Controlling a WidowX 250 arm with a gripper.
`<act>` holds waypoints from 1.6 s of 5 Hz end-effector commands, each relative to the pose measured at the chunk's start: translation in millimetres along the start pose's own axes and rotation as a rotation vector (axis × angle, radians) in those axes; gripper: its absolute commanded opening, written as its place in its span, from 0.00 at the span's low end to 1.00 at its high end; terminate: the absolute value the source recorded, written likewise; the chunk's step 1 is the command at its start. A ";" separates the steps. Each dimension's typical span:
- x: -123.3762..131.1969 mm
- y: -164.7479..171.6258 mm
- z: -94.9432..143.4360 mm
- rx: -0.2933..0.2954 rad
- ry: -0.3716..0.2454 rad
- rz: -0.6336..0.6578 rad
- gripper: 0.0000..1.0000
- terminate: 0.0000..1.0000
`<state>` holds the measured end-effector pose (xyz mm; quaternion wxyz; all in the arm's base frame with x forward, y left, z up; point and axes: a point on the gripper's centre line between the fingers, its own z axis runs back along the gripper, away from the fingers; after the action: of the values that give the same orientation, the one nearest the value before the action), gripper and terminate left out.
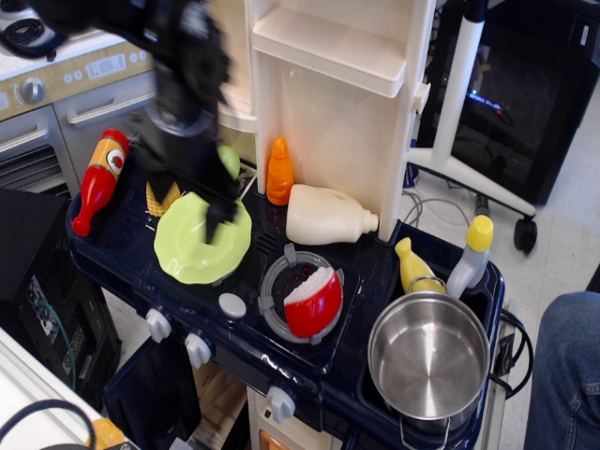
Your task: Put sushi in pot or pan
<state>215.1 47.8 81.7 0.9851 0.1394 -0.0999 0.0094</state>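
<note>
The sushi (pixel 313 302), a glossy red wedge with a white band, lies on the grey burner ring (pixel 274 298) at the middle of the dark blue toy stove. The shiny steel pot (pixel 428 356) stands empty at the front right, in the sink recess. My gripper (pixel 195 202) is motion-blurred at the left, low over the far part of the lime-green plate (pixel 197 248). Its dark fingers look spread apart with nothing between them. It is well to the left of the sushi and far from the pot.
A red ketchup bottle (pixel 98 180) and a yellow corn piece (pixel 157 198) lie at the left. An orange carrot (pixel 279 172), a lying white bottle (pixel 328 217), a yellow bottle (pixel 415 266) and a yellow-capped bottle (pixel 472 251) sit by the cream cabinet (pixel 328 94). A person's knee (pixel 564 375) shows at right.
</note>
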 end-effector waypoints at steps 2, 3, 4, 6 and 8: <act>7.5 -84.1 32.8 -0.196 -0.058 -0.086 1.00 0.00; 5.8 -85.6 21.5 -0.211 -0.104 -0.146 1.00 0.00; 10.6 -83.5 20.2 -0.224 -0.099 -0.185 1.00 0.00; 7.5 -93.6 -10.9 -0.268 -0.155 -0.160 1.00 0.00; -0.7 -109.2 -35.4 -0.291 -0.220 -0.177 1.00 0.00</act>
<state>225.1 -50.0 18.2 0.9789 0.0049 -0.1799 -0.0966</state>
